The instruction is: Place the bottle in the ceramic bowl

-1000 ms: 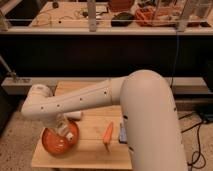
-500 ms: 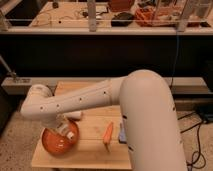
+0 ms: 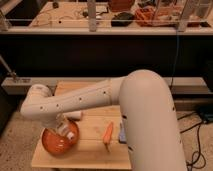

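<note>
Nothing moved, arm point(image 3: 95, 100) bent down, claw point(image 3: 64, 131) over ceramic bowl point(image 3: 52, 142), grip unclear

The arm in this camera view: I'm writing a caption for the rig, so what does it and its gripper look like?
The arm is smooth, off-white and thick, built of rounded tube-like segments with a bulbous elbow joint and a row of small dark dots along the forearm. No cables or sleeves show on it. The gripper looks pale and small, over the orange bowl on the wooden table.
</note>
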Action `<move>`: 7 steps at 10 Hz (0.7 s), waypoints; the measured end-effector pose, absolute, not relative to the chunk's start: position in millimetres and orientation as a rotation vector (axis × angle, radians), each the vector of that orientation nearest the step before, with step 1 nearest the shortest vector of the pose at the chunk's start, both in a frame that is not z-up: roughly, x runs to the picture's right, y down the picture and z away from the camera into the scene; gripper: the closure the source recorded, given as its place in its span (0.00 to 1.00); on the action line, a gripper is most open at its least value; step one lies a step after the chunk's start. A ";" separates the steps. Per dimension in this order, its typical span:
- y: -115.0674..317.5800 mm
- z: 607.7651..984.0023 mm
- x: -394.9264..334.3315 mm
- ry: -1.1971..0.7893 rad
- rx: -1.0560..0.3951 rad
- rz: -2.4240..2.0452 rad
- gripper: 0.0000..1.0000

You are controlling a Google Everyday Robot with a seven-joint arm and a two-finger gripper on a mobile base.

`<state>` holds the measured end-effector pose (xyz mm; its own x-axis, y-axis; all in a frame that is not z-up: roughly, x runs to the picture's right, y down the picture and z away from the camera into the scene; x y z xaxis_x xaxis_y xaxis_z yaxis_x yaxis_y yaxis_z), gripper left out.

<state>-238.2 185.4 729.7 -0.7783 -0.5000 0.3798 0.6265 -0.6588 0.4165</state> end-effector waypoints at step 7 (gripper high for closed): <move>187.0 728.2 -240.4 -0.731 -0.307 -2.411 0.49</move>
